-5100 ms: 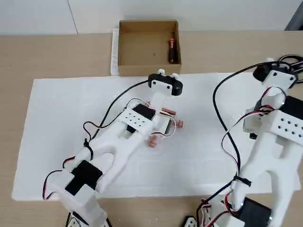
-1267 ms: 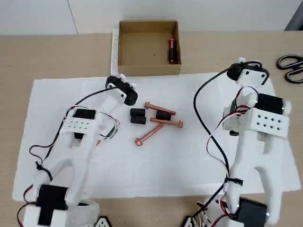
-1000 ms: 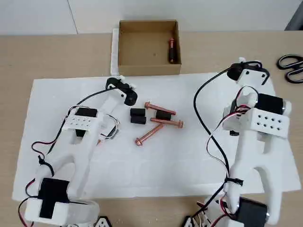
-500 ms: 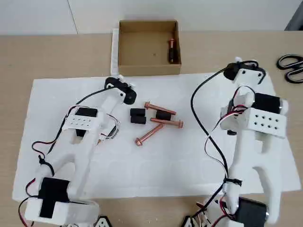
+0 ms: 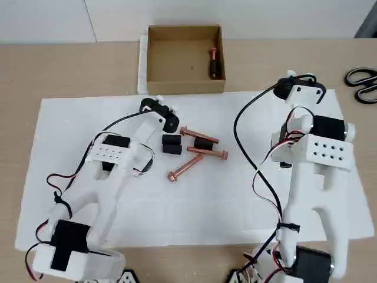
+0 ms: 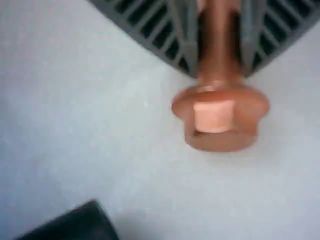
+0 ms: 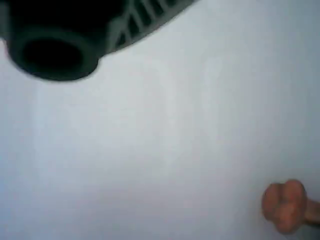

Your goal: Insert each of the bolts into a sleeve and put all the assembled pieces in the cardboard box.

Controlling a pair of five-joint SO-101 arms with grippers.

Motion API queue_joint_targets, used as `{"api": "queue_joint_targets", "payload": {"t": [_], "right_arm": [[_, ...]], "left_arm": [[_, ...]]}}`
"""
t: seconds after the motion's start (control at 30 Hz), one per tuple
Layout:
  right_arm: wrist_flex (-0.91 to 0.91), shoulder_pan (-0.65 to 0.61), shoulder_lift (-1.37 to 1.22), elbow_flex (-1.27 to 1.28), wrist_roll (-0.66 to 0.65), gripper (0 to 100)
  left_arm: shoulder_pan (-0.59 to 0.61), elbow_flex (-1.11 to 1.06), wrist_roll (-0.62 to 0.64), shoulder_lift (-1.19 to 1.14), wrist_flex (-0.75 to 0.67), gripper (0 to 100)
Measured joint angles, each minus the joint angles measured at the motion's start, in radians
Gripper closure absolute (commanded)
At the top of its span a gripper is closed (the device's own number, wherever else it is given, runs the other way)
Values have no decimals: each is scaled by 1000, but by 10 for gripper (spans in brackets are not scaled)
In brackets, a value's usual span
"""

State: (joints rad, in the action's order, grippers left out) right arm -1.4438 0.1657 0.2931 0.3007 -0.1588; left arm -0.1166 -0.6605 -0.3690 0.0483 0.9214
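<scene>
Left gripper [image 6: 218, 50]: pinching a copper bolt [image 6: 218, 117] by its shank, the head sticking out past the fingers.
Cut off: the shank's far end.
Right gripper [image 7: 65, 30]: clamped on a blurred black sleeve [image 7: 50, 57].

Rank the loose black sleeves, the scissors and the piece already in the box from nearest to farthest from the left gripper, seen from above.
1. Loose black sleeves: on the mat, beside the left gripper, which grips a bolt.
2. Assembled piece: inside the cardboard box, at its right wall.
3. Scissors: far right, off the mat.
</scene>
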Motion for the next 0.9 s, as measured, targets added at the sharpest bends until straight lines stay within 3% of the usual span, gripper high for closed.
{"api": "queue_joint_targets", "payload": {"t": [0.17, 0.63, 0.9], "right_arm": [[0, 0, 0, 0, 0, 995], [0, -17, 11, 0, 0, 995], [-6, -92, 273, 0, 0, 995]], "left_arm": [[-2, 43, 8, -2, 72, 993], [-2, 621, 75, -2, 589, 993], [-2, 919, 74, -2, 801, 993]]}}
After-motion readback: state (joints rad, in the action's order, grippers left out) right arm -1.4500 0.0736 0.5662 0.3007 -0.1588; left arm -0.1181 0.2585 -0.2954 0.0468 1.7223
